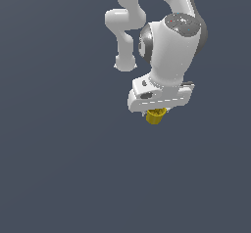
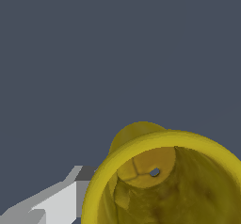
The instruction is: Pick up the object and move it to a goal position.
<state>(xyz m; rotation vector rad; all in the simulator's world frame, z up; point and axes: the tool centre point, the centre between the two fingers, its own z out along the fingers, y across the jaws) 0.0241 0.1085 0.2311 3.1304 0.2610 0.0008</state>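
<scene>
Hanging under the white gripper (image 1: 158,110), the small yellow cup (image 1: 155,116) sits a little right of centre in the exterior view, its rim and body showing below the hand. In the wrist view the cup (image 2: 164,180) fills the lower right corner, its hollow mouth and thick rim turned towards the camera, with one grey-white finger (image 2: 56,202) pressed against its side at the lower left. The other finger is out of sight, so I judge rather than see that the claw is clamped on the cup; nothing else appears to be holding it.

Above the hand, the pale arm (image 1: 169,41) folds up towards the top of the frame. All around is a flat slate-blue backdrop (image 1: 59,153), so I cannot tell whether the cup is lifted or resting on a surface.

The grasp looks made, so the carry seems to be the step in hand. No goal marker is visible; the next move calls for keeping the grip firm while travelling to it.

No brand, label or writing can be read anywhere.
</scene>
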